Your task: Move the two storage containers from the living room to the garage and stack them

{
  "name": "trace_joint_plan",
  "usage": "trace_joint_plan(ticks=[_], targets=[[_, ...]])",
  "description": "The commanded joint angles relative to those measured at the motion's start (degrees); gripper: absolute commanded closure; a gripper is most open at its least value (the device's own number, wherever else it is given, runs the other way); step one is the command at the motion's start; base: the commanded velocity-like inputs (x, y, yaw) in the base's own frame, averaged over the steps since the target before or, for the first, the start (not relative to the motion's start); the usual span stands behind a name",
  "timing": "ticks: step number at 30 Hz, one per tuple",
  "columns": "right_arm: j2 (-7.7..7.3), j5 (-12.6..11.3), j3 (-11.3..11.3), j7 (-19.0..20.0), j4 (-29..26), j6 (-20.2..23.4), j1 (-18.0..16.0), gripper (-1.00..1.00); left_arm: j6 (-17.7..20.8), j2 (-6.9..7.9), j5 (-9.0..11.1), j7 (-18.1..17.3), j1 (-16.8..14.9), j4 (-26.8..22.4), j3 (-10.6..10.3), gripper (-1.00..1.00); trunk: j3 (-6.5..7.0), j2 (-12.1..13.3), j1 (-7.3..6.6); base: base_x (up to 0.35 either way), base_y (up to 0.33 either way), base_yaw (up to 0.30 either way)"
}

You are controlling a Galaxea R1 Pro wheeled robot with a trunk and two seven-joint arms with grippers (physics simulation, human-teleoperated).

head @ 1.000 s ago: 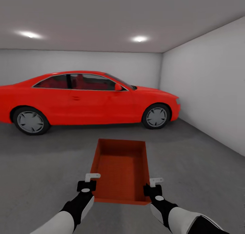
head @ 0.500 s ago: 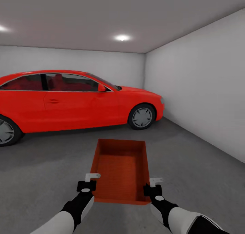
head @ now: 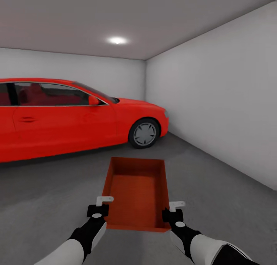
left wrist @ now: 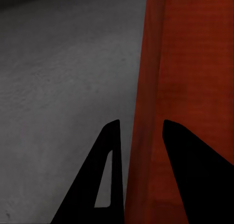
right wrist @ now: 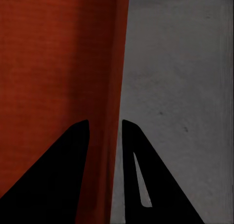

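Observation:
I hold one orange-red storage container [head: 136, 192] in front of me, open side up, above the grey concrete floor [head: 50, 195] of the garage. My left gripper [head: 104, 204] is shut on its left wall near the close corner, and my right gripper [head: 172, 209] is shut on its right wall. In the left wrist view the container wall [left wrist: 146, 136] runs between the dark fingers [left wrist: 105, 175]. In the right wrist view the wall [right wrist: 109, 112] likewise sits between the fingers [right wrist: 136, 175]. The container is empty inside.
A red car [head: 73, 117] stands ahead at the left, its front wheel [head: 144, 133] near the far corner. A plain white wall [head: 219, 103] runs along the right. Open concrete floor lies ahead and to the right of the container.
The whole view has swung to the right: the car has slid leftward in the picture and more of the right wall shows. Both grippers and the container hold the same pose relative to me.

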Motion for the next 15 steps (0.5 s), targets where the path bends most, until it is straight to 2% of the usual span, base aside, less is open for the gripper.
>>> trace_joint_plan(ticks=[1,15], targets=[[0.03,-1.38,-0.02,-2.04,0.15,-0.41,-0.04,1.0,0.3,-0.61,4.73,0.53,-0.07,-0.42,0.97,1.0,-0.06,-0.03,0.03,0.322,0.0,-0.281],[0.03,-1.34,-0.02,-2.04,0.15,-0.41,-0.05,1.0,0.29,-0.61,4.73,0.56,-0.07,-0.56,0.96,1.0,-0.06,-0.03,0.03,0.322,0.0,-0.282]])
